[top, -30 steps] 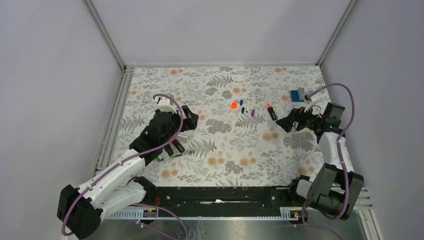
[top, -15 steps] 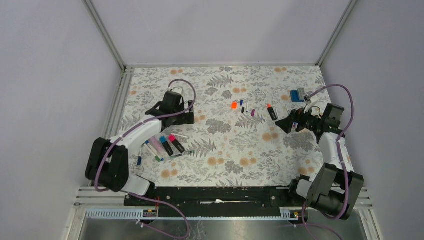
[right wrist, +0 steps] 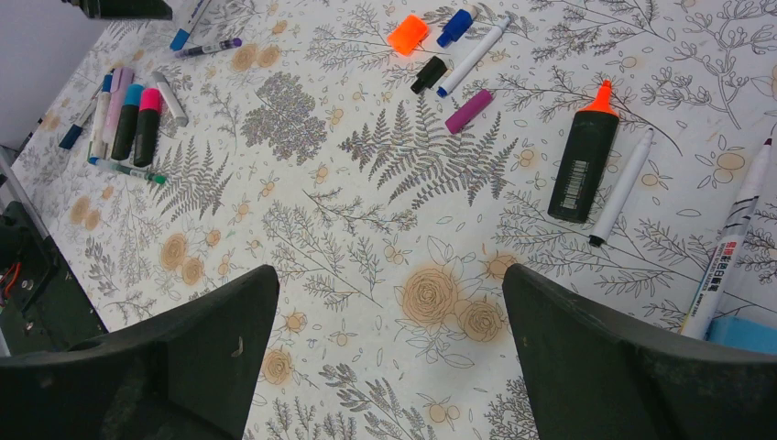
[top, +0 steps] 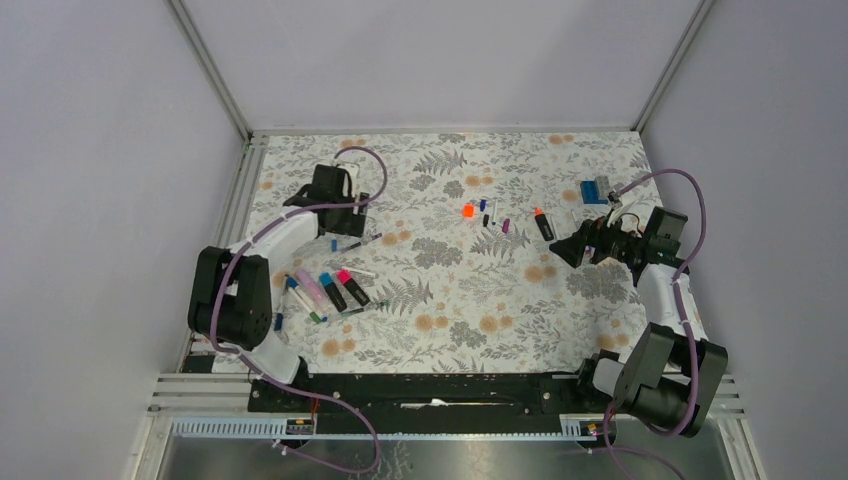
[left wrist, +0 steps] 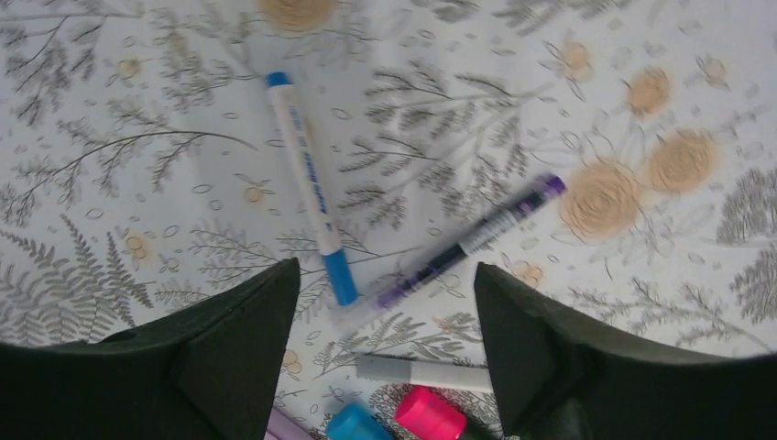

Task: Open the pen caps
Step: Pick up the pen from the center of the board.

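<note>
Three chunky highlighters with pink (top: 343, 275), blue (top: 325, 279) and lilac (top: 306, 279) caps lie with thin pens at the left. My left gripper (top: 338, 222) hovers just behind them, open and empty. In its wrist view the gripper (left wrist: 387, 270) is above a purple pen (left wrist: 467, 243) and a blue-capped white pen (left wrist: 307, 188), with the pink cap (left wrist: 431, 414) below. Loose orange (right wrist: 407, 34), blue (right wrist: 454, 27), black (right wrist: 428, 74) and purple (right wrist: 468, 111) caps lie mid-table. An uncapped orange-tipped highlighter (right wrist: 580, 158) lies nearby. My right gripper (right wrist: 389, 275) is open and empty beside it.
A blue block (top: 596, 190) sits at the far right behind my right gripper (top: 562, 250). Two white pens (right wrist: 623, 187) lie right of the orange-tipped highlighter. Metal frame rails run along the mat's left and back edges.
My left arm has swung back and to the left, away from above the pen cluster, which now shows fully. The right arm has barely moved.
</note>
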Controlling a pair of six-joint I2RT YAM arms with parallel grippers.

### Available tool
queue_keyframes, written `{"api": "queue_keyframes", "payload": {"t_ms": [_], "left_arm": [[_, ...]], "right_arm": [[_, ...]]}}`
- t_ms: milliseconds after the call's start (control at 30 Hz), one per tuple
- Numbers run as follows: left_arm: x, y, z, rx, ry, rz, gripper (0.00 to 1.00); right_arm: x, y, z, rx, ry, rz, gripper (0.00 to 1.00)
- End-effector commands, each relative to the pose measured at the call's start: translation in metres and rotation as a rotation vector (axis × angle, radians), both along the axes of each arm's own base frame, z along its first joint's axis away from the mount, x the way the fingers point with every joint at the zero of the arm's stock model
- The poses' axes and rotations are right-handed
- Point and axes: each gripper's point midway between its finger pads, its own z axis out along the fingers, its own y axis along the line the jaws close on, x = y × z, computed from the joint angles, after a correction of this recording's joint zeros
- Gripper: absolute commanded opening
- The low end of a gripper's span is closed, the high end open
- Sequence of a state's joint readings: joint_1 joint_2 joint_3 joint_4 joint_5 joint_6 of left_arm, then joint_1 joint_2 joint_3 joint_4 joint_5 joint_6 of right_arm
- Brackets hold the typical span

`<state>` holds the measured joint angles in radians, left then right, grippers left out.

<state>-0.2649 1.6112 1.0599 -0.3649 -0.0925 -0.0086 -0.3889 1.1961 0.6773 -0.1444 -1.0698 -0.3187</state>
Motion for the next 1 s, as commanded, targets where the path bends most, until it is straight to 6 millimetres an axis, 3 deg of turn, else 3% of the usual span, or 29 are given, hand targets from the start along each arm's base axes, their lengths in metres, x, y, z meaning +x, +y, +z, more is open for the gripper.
{"api": "queue_keyframes", "payload": {"t_ms": [0, 133, 533, 867, 967], "left_arm": [[0.032, 0.019, 0.019, -0.076, -0.064, 0.099, 0.68], [0.035, 0.039, 0.002, -0.115, -0.007, 0.192, 0.57], [0.046, 0.043, -0.025, -0.145, 0.074, 0.212, 0.37], [0.042, 0.054, -0.046, -0.077, 0.138, 0.249, 0.33], [0.039, 0.056, -0.051, -0.068, 0.157, 0.255, 0.27]], "right_arm": [[0.001, 0.002, 0.008, 0.012, -0.036, 0.033, 0.99], [0.0, 0.002, 0.008, 0.014, -0.035, 0.033, 1.0], [0.0, 0.003, 0.008, 0.014, -0.037, 0.036, 1.0], [0.0, 0.003, 0.009, 0.017, -0.036, 0.037, 1.0], [-0.001, 0.003, 0.009, 0.014, -0.038, 0.04, 1.0]]}}
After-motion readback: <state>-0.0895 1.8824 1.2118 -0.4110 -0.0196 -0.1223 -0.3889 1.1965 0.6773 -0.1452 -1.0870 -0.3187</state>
